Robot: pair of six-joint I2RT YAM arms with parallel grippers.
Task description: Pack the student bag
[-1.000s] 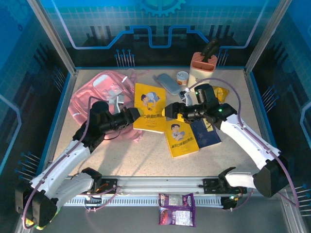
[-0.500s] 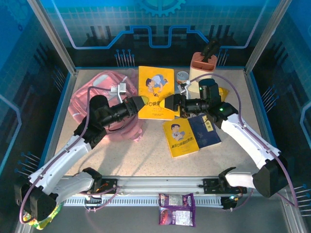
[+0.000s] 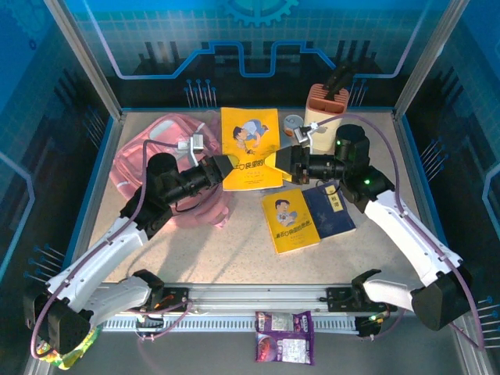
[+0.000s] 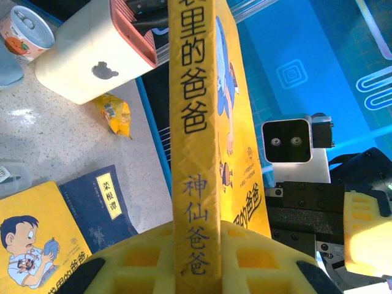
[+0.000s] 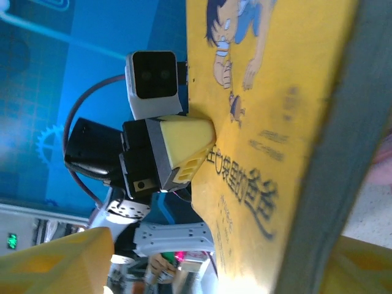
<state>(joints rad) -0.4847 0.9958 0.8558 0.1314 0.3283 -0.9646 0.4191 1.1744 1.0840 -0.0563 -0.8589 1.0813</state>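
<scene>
1. My left tool pinches the yellow picture book by its spine, raised off the desk.
2. My right tool is spread around the book's opposite edge, one pad clear of the cover.
3. The pink student bag lies at the desk's left rear, beside my left arm.

You have three books to count, two yellow and one dark blue. The raised yellow book is up off the worktop toward its far edge. The flat yellow book and the dark blue book lie touching, right of the middle.

There is one student bag, pink, in the far left corner.

Along the far edge, right of centre, you have one white and pink holder and one small can just beside it.

There are three snack packets: a yellow packet near the holder, a green and yellow packet at the near left corner, and a purple packet just past the near edge, below the rail.
</scene>
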